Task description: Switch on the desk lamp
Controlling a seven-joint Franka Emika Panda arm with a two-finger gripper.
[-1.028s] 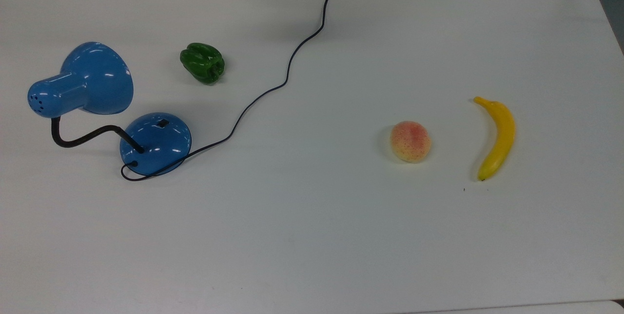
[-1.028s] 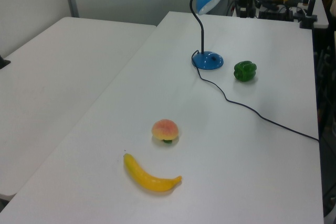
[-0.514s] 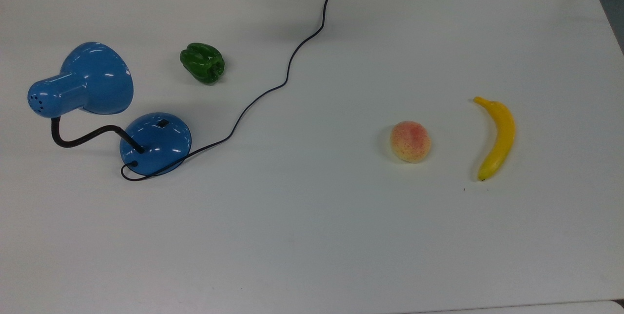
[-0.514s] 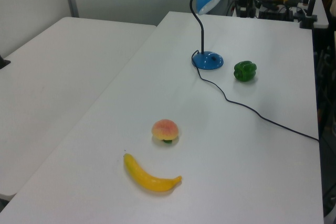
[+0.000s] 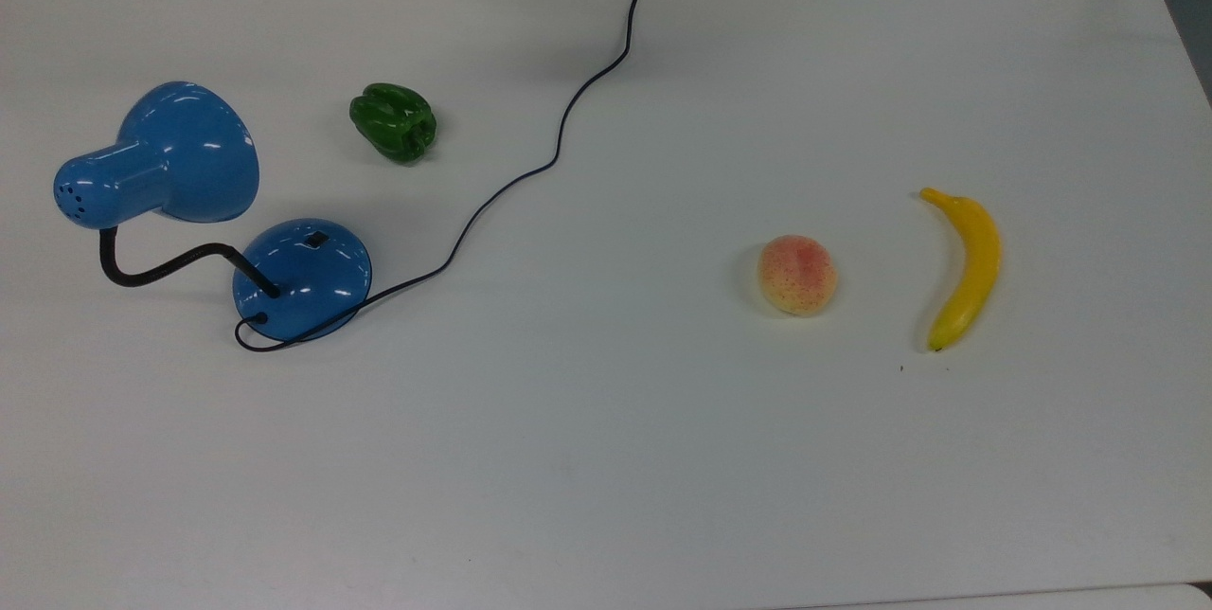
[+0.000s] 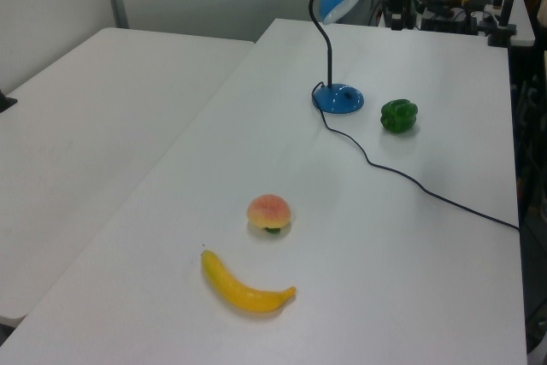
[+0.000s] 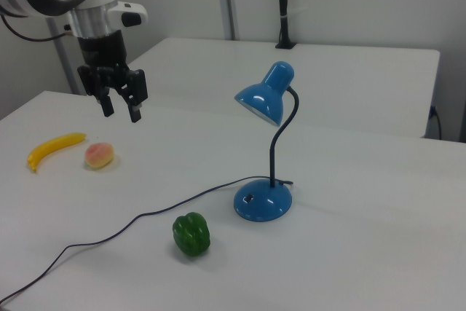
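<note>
1. The desk lamp stands on the white bench, close to the edge at the top view's left. Its round blue base sits flat, and a small black switch lies on the dome.
2. A black neck rises from the base and curves over to the blue shade, which in the right view tilts down toward the right view's left.
3. The lamp's thin black cord loops out from the base and snakes across the bench to its far edge in the top view.
4. The gripper hangs in the air above the bench in the right view, well apart from the lamp. Its two dark fingers point down and stand spread, with nothing between them.
5. A green pepper lies near the lamp base, between the base and the far edge in the top view, apart from both lamp and cord.
6. A peach and a banana lie side by side, not touching, toward the edge at the top view's right and well apart from the lamp.
7. In the right view the gripper shows above the peach and banana, but is nearer the camera than they are.
</note>
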